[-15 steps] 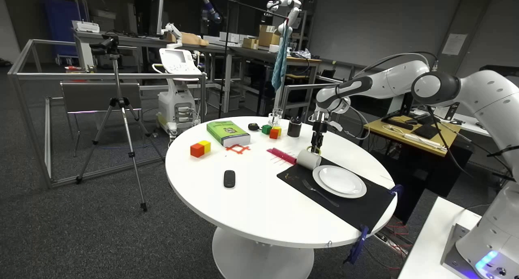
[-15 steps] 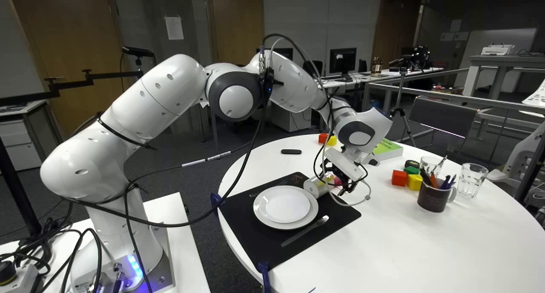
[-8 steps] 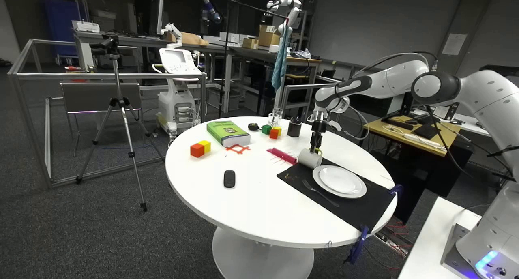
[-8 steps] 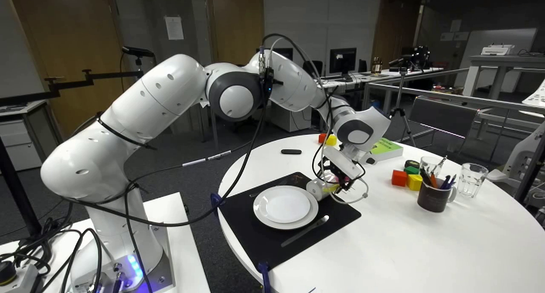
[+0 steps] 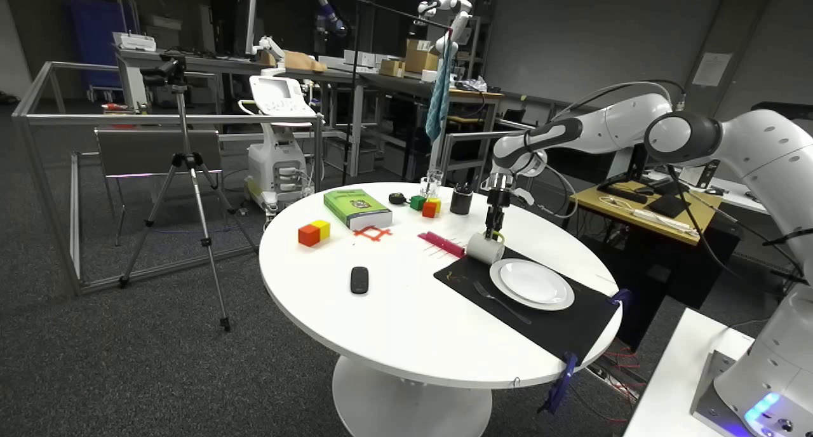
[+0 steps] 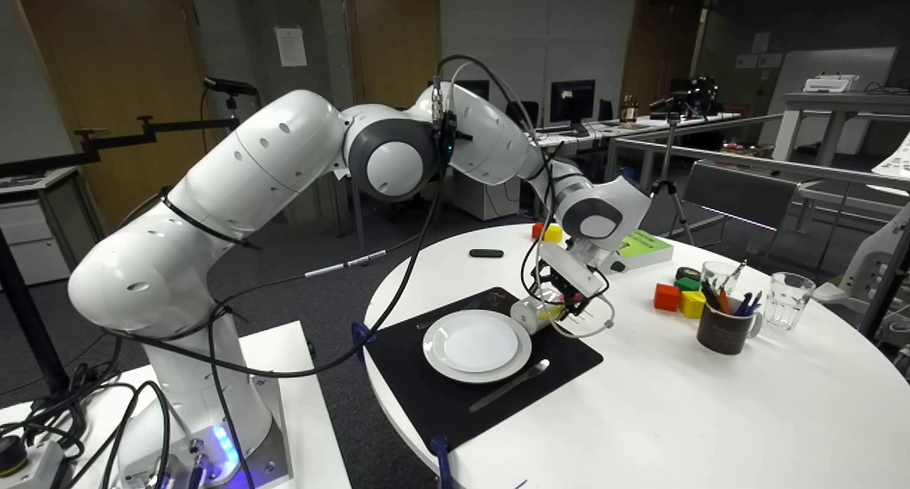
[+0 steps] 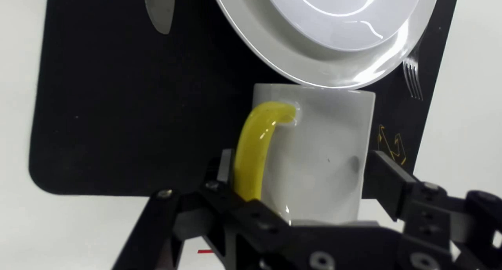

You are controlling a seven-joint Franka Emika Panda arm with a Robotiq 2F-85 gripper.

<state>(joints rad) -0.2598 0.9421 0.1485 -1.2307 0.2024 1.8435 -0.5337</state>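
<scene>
jaws wide around side-lying mug (image 7: 317, 156) | stacked plates (image 7: 331, 30) just beside | knife (image 7: 160, 9), fork (image 7: 411, 64) near

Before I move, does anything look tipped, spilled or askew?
Yes: the white mug lies on its side at the edge of the black placemat, between the open jaws of the gripper. A mug usually stands upright. I see no spill around it.

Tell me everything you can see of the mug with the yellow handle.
The mug is white and glossy, ceramic by the look of it, with a curved yellow handle and a small dark speck. It lies on its side at the edge of the black mat, one end close to the larger plate. The open claw straddles it, one finger right beside the handle; whether claw or plate touches it, I cannot tell.
</scene>
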